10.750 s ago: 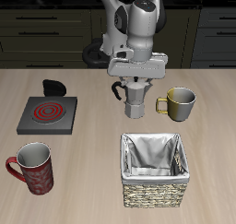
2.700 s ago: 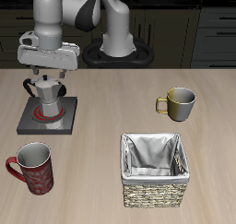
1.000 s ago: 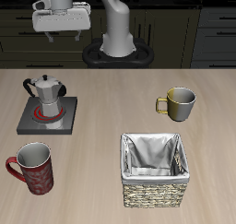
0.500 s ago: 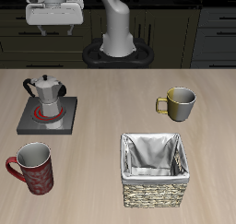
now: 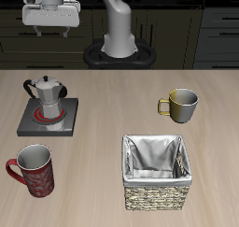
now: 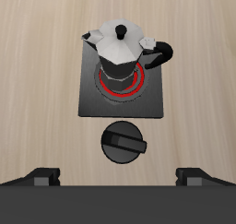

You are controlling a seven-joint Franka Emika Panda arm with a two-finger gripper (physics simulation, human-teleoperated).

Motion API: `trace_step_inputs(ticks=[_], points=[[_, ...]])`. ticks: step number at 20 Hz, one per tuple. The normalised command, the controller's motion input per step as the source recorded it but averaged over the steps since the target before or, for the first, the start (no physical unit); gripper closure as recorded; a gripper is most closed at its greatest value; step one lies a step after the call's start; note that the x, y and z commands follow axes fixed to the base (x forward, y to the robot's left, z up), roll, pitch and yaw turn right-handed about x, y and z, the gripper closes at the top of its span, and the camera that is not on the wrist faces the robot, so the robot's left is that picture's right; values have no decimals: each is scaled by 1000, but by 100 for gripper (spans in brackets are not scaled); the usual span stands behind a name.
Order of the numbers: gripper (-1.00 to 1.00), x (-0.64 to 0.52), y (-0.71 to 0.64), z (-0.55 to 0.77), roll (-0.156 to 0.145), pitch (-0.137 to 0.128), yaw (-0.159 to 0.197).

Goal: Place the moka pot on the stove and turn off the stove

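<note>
One moka pot (image 5: 45, 97) on stove (image 5: 37, 124), gripper (image 5: 51, 29) high above, open

An olive-gold mug (image 5: 182, 105) is seen upright on the counter (image 5: 103, 156), well apart from a red patterned mug (image 5: 33, 169) nr the front edge. A cloth-lined wicker basket (image 5: 157, 172) is set betw. them, also nr the front.

Moka pot (image 5: 47, 95) upright on stove (image 5: 31, 125)
</note>
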Motion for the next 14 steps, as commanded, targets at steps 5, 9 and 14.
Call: trace_step_inputs(ticks=[5, 9, 14], points=[[-100, -69, -75, -2, -7, 18, 50], [-100, -41, -143, 105, -1, 56, 66], [-100, 183, -100, 63, -6, 94, 106]])
